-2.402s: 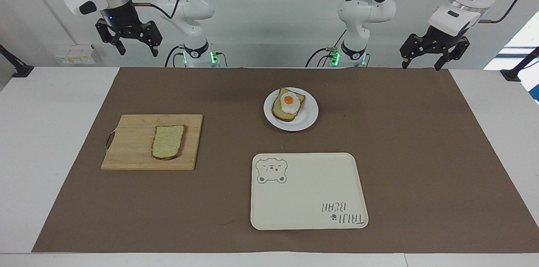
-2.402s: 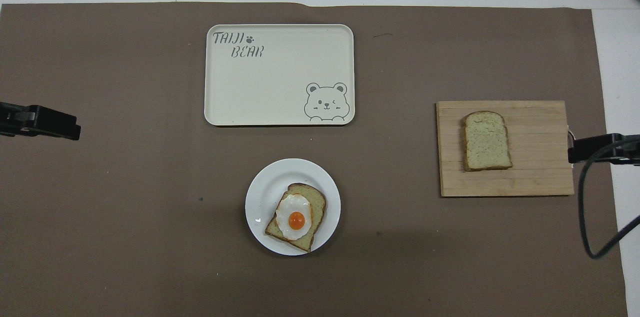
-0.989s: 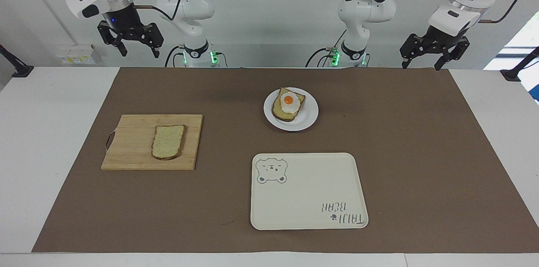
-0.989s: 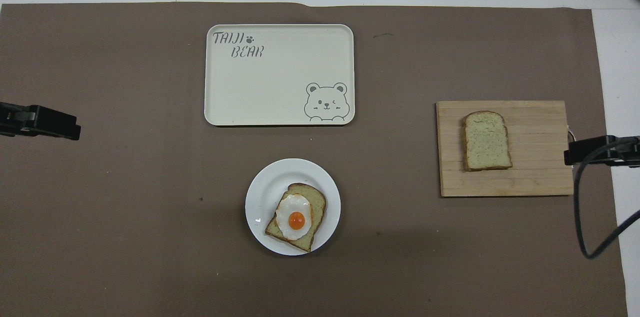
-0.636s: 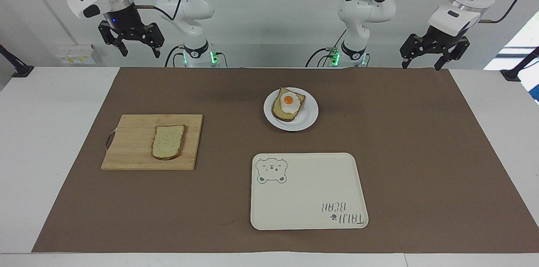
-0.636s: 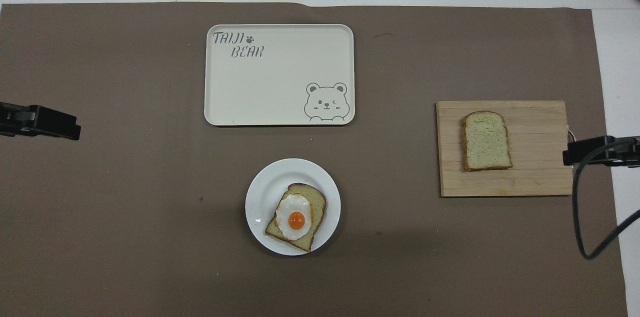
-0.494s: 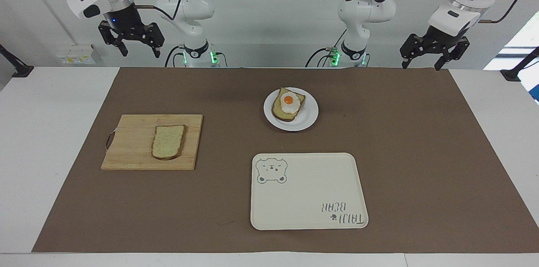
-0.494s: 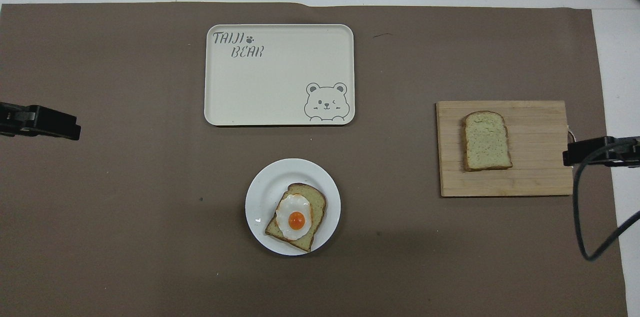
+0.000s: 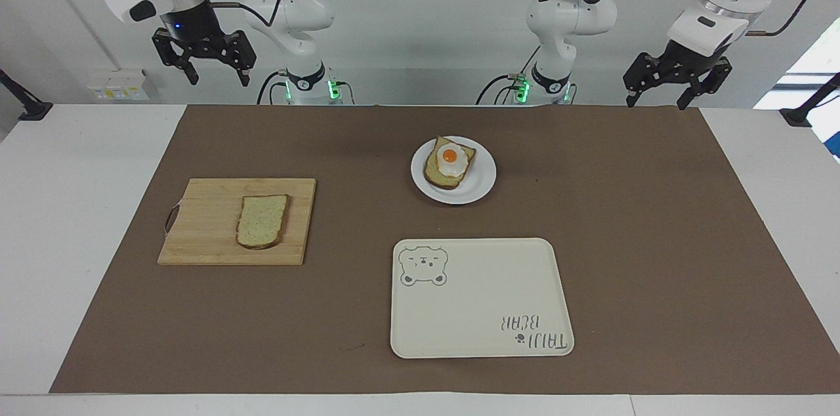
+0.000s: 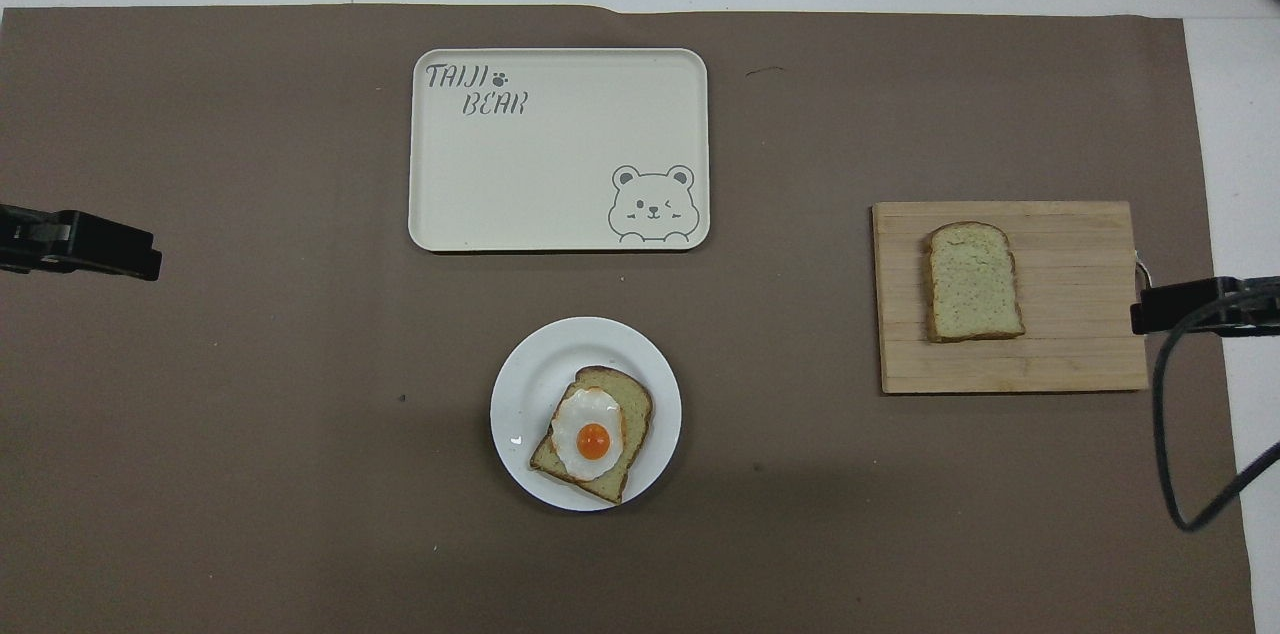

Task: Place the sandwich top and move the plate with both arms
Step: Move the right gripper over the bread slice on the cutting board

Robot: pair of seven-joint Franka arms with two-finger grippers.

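Wooden board, bread slice untouched; the right gripper, spread wide, hangs high at the board's edge, so pickup doesn't look imminent. Left gripper waits, also wide.

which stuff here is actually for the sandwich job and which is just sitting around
For the job: sandwich top on the cutting board; plate carrying the egg-topped bread; right gripper and left gripper, both raised, open.

Just there: bear tray; brown mat.

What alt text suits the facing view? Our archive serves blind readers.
Both open pincers, right and left, hang high at the robots' end, holding nothing. Below: plain bread slice on a cutting board, egg-topped bread on a white plate, and a bear tray.
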